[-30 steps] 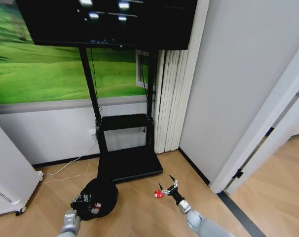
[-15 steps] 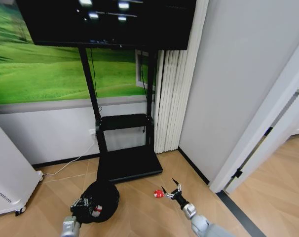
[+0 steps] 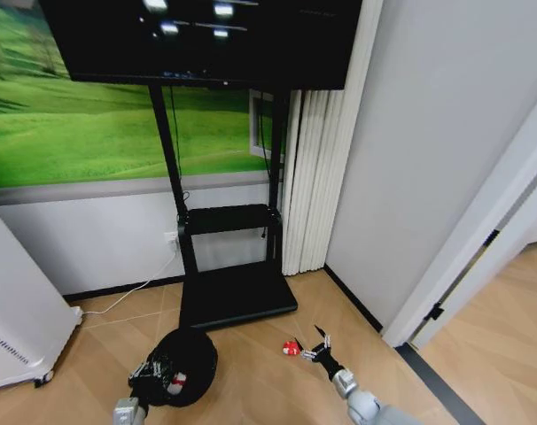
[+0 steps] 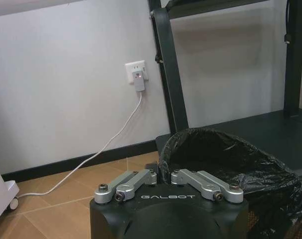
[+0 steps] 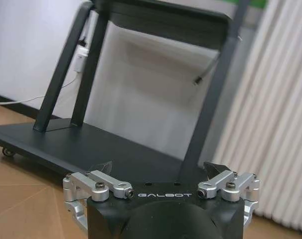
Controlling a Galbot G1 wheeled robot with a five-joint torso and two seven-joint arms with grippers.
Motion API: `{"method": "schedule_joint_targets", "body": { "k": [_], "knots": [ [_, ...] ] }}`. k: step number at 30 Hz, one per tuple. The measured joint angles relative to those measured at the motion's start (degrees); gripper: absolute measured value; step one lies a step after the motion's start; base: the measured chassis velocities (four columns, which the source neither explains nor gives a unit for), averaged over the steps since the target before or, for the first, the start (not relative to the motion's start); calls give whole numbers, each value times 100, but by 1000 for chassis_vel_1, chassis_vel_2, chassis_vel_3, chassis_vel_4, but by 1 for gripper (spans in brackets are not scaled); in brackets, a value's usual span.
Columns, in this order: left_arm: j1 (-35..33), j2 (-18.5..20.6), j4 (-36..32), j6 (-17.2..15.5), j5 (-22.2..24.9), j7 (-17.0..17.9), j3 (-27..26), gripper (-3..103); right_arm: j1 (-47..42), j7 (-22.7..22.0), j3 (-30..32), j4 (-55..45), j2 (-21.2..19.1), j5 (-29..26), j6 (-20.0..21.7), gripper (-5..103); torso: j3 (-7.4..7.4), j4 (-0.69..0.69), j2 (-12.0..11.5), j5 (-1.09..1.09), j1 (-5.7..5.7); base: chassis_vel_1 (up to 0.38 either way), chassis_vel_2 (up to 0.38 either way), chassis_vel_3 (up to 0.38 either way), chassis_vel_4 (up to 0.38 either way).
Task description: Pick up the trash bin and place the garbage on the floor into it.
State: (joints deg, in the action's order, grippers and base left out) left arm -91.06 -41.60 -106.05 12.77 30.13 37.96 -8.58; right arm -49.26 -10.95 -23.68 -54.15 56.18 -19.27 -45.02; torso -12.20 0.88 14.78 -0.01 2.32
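While left jaws (image 4: 163, 175) clamp trash bin (image 3: 187, 365) rim, right jaws (image 3: 315, 347) spread beside garbage (image 3: 291, 347).

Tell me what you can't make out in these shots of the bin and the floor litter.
- Trash bin: its base is cut off by the left wrist view's edge, and the left gripper hides its near rim.
- Red-and-white piece, head view: too small to identify.
- Right gripper: whether it touches that piece is unclear.
- Bin contents, head view: too small.
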Motion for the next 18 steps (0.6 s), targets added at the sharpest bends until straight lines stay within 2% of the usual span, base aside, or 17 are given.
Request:
{"method": "schedule_joint_targets", "body": {
  "k": [2, 6, 10, 13, 18],
  "knots": [
    [-15, -33, 17, 12, -22, -20, -15, 7, -9, -251, 81, 37, 67, 342, -56, 100, 0, -1, 0, 3, 0, 7, 87, 6, -85],
    [-26, -69, 52, 31, -58, -38, -28, 7, -59, -313, 113, -63, 78, 323, -76, 100, -1, 3, 0, 0, 1, -47, 51, 38, -13],
    [-32, -110, 88, 63, -91, -50, -40, 7, -107, -199, 189, -154, 88, 417, -86, 100, -1, 4, 0, 0, 1, -16, -23, 8, 9],
    [-84, -127, 98, 82, -128, -73, -59, 7, -213, 70, 159, -350, 6, 237, -87, 100, 0, 3, 0, 1, 1, 0, 0, 0, 0],
    [-100, -137, 122, 99, -136, -89, -69, 7, -234, 218, 122, -365, 1, 143, -87, 100, 0, 3, 0, 1, 0, 0, 0, 0, 0]
  ]
}}
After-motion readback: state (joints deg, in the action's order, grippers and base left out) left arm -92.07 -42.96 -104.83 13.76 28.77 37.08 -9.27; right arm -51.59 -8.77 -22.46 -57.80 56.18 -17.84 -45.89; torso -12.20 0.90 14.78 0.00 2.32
